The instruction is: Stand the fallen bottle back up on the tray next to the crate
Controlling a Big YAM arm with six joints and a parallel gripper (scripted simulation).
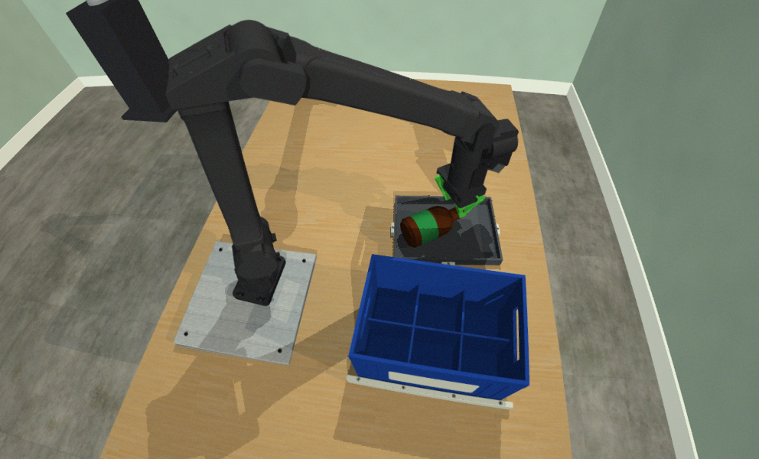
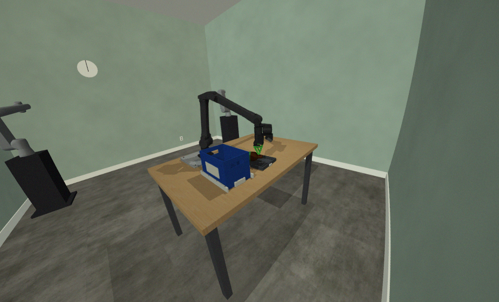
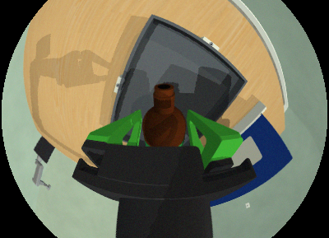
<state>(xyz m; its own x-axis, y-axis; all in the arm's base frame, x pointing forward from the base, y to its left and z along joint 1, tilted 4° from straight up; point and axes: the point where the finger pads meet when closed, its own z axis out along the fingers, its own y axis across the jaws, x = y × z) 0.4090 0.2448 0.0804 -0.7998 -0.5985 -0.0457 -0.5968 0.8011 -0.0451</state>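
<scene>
The brown bottle (image 1: 428,225) with a green label lies on its side on the dark grey tray (image 1: 449,232), its base toward the tray's left edge and its neck pointing to the far right. My gripper (image 1: 461,208) with green fingers reaches down over the bottle's shoulder. In the wrist view the two fingers stand on either side of the bottle (image 3: 163,117), close to its sides, and the neck sticks out ahead of them. The gripper is partly open around the bottle. The bottle's body is hidden under the gripper in the wrist view.
The blue crate (image 1: 442,327) with six empty compartments stands just in front of the tray. The arm's grey base plate (image 1: 248,299) is to the left. The table's right edge runs close to the tray.
</scene>
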